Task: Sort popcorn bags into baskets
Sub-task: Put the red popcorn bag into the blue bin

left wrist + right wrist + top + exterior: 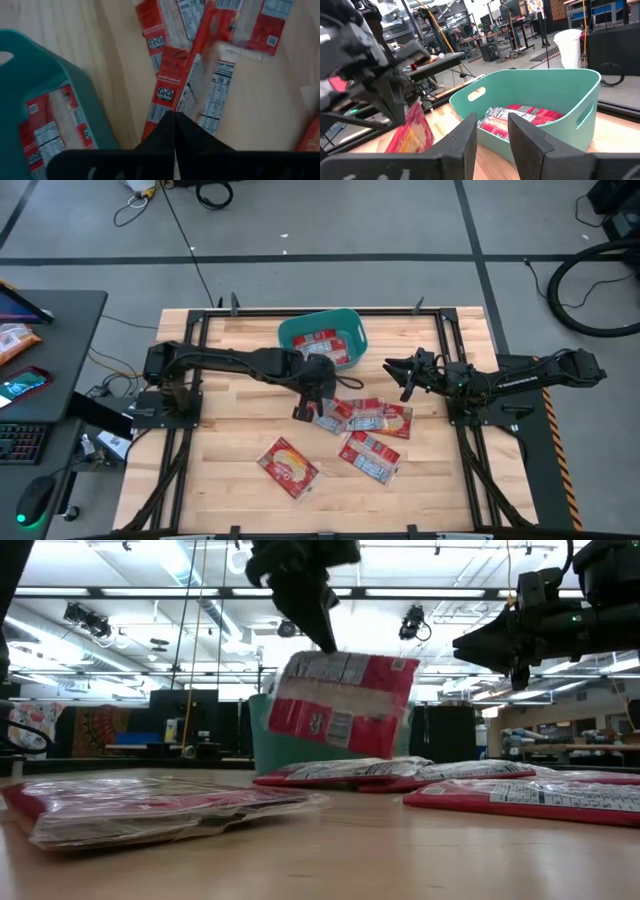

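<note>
Left tool (325, 640) pinched on one popcorn bag (340, 700), lifted beside teal basket (345, 325). Right tool (400, 370) hovers, fingers narrowly apart. Few bags in basket; about five left on desk (230, 480)

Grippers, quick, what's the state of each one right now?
Left gripper: shut on a popcorn bag, lifted clear of the table near the teal basket.
Right gripper: open, empty, facing the basket.
</note>
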Tool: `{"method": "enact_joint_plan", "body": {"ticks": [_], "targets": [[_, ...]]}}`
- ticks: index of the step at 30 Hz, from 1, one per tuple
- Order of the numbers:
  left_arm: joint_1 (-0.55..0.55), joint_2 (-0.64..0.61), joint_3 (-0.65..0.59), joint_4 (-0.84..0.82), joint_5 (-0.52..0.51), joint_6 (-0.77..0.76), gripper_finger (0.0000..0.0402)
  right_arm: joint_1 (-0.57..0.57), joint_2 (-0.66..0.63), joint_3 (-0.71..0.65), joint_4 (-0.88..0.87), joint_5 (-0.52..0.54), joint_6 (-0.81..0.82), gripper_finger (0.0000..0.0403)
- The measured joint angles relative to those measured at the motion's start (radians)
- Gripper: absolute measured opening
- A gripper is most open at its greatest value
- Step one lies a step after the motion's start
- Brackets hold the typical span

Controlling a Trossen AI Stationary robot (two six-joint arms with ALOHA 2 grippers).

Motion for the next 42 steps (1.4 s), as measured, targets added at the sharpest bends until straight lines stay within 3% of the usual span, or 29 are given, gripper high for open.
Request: {"method": "enact_joint_plan", "body": {"ticks": [9, 12, 14, 18, 34, 42], "targets": [[0.047, -0.073, 0.0, 0.058, -0.006, -0.026, 0.0, 0.0, 0.0, 0.0, 0.0, 0.0, 0.0, 0.0115], [0.059, -0.073, 0.001, 0.05, 0.053, -0.055, 0.0001, 0.0, 0.0, 0.0, 0.0, 0.0, 0.0, 0.0115], [0.06, -0.061, -0.003, 0.042, 0.111, -0.06, 0.001, 0.0, 0.0, 0.0, -0.002, 0.0, 0.0, 0.0115], [0.024, -0.015, -0.023, 0.022, 0.116, -0.026, 0.0042, 0.0, -0.001, 0.0, -0.003, 0.0, 0.0, 0.0115], [-0.182, 0.118, -0.108, 0.048, -0.275, -0.079, 0.022, 0.0, 0.005, 0.0, -0.001, 0.0, 0.0, 0.0115], [-0.225, 0.195, -0.108, 0.119, -0.323, -0.164, 0.0244, 0.0, 0.008, 0.0, 0.0, 0.0, 0.0, 0.0115]]}}
